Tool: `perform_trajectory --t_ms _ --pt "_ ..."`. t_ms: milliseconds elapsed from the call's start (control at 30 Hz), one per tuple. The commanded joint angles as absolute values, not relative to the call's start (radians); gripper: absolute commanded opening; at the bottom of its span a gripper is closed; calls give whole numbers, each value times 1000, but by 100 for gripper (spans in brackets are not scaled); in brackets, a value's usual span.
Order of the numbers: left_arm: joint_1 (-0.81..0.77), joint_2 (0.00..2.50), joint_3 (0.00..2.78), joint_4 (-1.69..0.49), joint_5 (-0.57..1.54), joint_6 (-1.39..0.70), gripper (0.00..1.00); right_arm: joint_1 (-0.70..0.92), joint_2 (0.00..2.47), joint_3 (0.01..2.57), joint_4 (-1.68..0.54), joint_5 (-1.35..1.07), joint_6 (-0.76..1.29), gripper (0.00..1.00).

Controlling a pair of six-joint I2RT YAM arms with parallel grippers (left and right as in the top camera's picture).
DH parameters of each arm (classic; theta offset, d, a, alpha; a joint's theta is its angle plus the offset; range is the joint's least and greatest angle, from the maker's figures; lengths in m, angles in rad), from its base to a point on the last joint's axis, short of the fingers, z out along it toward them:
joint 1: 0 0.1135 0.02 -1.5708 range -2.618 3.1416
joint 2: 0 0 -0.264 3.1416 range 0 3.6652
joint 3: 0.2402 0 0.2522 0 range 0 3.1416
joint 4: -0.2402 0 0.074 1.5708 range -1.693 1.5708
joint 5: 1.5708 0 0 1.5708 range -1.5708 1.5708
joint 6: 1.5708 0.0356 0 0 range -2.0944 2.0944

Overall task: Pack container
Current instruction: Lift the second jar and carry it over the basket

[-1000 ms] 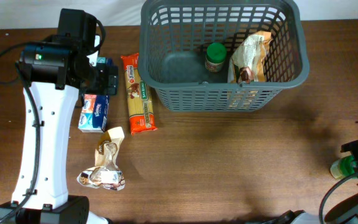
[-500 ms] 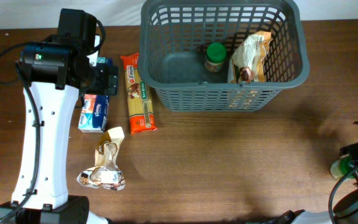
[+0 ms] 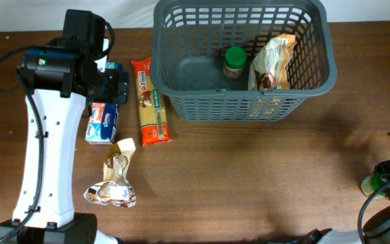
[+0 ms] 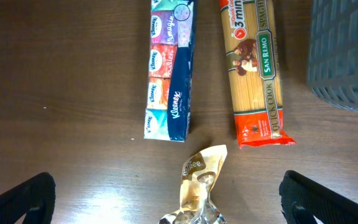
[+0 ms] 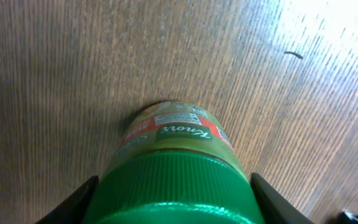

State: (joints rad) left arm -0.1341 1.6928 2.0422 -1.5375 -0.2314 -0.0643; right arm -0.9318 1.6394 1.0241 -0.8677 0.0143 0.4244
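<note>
Your right end effector (image 5: 172, 203) brackets the Knorr jar (image 5: 174, 163); a firm clamp cannot be confirmed. Left end effector (image 4: 174, 200) gapes wide, empty. The container (image 3: 242, 107) stands well apart across the tabletop (image 3: 249, 176), so a loose hold risks dropping the jar.

Site type: robotics laboratory test bench.

Indicators:
- A white robot arm with black joint housings and loose black cables (image 3: 49, 135) stands at 9 o'clock on a brown wood-grain table (image 3: 249, 176).
- A plain white backdrop (image 3: 19, 13) closes the table edge from 10 to 12 o'clock.
- Retail groceries lie loose on the tabletop. A red and orange packet of San Remo spaghetti (image 4: 253, 74) and a dark blue multipack of Kleenex tissues (image 4: 169, 68) lie at 10 o'clock. A green-lidded jar with a red and green Knorr label (image 5: 173, 168) stands at 4 o'clock.
- A large dark grey slatted plastic basket (image 3: 242, 105) sits at 12 o'clock.
</note>
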Motion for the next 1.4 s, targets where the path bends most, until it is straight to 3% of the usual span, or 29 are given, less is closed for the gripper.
perform_trajectory --t_ms 0,100,200,333,567,833,1067,1367 --pt "-130 1696 2040 -1538 -224 -60 99 -938 1645 1017 -871 33 440 34" --pt "-130 1696 2040 -1538 -224 -60 99 -938 1643 1024 -875 -28 439 18" --pt "-130 1696 2040 -1538 -224 -60 99 -936 1631 1049 -892 -122 439 16" --pt "-130 1696 2040 -1538 -224 -60 99 -935 1594 1114 -952 -213 439 4" --pt "-130 1696 2040 -1538 -224 -60 99 -849 1465 1352 -1114 -255 433 4" --pt "-130 1696 2040 -1538 -224 -60 99 -503 1364 1748 -1186 -310 278 4" --pt "-130 1696 2040 -1538 -224 -60 99 -88 1377 1898 -971 -303 187 4" --pt "-130 1696 2040 -1538 -224 -60 99 147 1622 1898 -785 -298 203 4"
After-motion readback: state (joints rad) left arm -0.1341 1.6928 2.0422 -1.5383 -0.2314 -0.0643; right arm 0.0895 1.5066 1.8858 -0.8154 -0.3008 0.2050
